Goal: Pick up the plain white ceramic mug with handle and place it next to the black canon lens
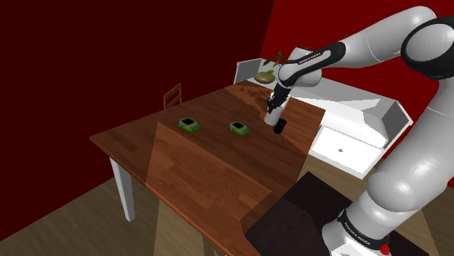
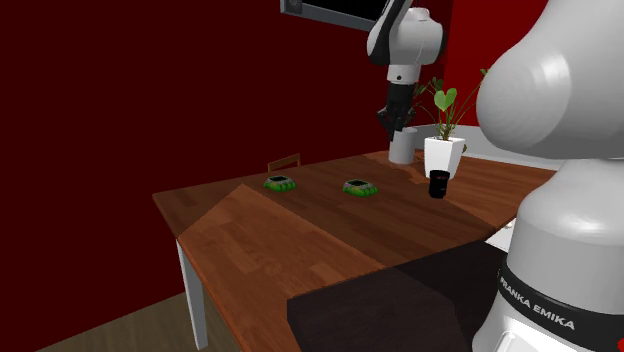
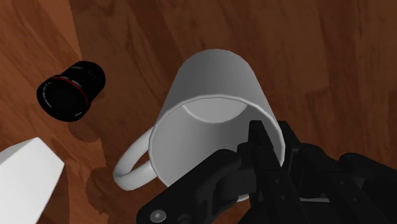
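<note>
Close up, the wrist view shows the loop handle (image 3: 130,168) of the one plain white mug (image 3: 210,76) and a red ring on the one black lens (image 3: 70,92), details the shoulder view leaves indistinct. The shoulder view adds two green gadgets (image 1: 190,124) on the worktop (image 1: 189,171). The gripper (image 3: 261,143) clamps the mug's rim, near the lens.

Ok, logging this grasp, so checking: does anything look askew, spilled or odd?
Nothing stands out. The hand clasps the white mug by its rim, nothing spilled; the black lens stands upright on the table.
</note>
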Controlling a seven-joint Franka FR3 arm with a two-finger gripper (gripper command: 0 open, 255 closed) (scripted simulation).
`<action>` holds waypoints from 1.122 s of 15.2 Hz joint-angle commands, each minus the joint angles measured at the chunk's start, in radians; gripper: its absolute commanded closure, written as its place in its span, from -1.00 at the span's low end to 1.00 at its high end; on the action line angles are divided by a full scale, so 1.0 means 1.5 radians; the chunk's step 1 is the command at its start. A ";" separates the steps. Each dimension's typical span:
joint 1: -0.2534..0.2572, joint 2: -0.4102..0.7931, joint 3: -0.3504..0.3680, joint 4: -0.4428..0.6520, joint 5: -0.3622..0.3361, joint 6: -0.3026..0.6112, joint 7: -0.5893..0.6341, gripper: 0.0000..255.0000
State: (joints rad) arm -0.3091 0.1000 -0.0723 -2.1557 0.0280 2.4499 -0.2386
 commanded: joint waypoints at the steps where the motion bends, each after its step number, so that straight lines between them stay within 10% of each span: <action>1: -0.018 0.021 -0.011 0.029 0.013 -0.009 -0.039 1.00; 11: -0.116 0.137 -0.049 0.195 0.075 -0.067 -0.206 1.00; 17: -0.119 0.164 -0.044 0.176 0.084 -0.022 -0.215 1.00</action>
State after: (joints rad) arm -0.4866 0.3374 -0.1403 -1.8905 0.1517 2.4059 -0.5584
